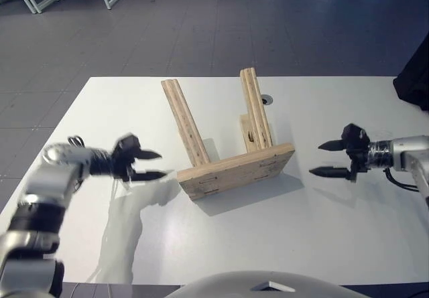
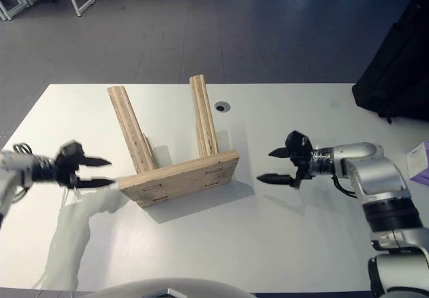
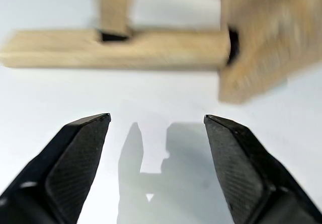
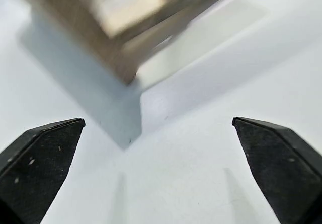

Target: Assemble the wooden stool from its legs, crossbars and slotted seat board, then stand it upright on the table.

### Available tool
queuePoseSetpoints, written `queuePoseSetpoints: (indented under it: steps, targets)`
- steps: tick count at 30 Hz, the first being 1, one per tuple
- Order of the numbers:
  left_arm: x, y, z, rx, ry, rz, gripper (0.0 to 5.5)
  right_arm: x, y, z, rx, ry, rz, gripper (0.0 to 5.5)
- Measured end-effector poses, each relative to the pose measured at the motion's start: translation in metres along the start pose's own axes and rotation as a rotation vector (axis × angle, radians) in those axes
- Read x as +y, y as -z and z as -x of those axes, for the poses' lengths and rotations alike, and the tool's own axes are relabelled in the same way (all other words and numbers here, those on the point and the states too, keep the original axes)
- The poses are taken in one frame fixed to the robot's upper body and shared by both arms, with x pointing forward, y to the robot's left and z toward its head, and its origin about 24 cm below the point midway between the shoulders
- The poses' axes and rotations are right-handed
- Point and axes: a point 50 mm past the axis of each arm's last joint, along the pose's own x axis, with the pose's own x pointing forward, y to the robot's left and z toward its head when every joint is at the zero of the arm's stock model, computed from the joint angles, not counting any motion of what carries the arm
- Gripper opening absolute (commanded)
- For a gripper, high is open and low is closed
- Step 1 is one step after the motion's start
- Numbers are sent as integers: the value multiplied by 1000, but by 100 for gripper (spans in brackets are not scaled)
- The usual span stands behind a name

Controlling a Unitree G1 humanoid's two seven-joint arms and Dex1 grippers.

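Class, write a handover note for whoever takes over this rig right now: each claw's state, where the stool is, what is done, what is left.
Left claw: open, empty, just off the seat board's left end.
Right claw: open, empty, clear of the board's right end.
Stool: lying on its side on the table, seat board on edge nearest the robot, four legs pointing away.
Done: legs sit in the board; stool looks assembled.
Left: tip it upright onto its legs.
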Motion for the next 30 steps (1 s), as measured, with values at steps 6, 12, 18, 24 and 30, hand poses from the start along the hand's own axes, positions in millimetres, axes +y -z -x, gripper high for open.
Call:
queuePoseSetpoints:
  steps: [6, 12, 18, 24, 30]
  targets:
    - [-22, -26, -9, -87, 9, -131, 343, 5, 5, -13, 13, -21, 134, 545]
    - [-30, -44, -24, -178, 35, -62, 343, 3, 1, -45, -14, -64, 164, 545]
    - [-36, -42, -14, -104, 166, -32, 343, -2, -3, -55, -26, -64, 183, 545]
    - [-45, -60, -43, -202, 169, -26, 343, -3, -5, -64, -34, -96, 186, 545]
    - [-42, -61, -47, -191, 115, -27, 295, -7, -20, -66, -73, -140, 188, 489]
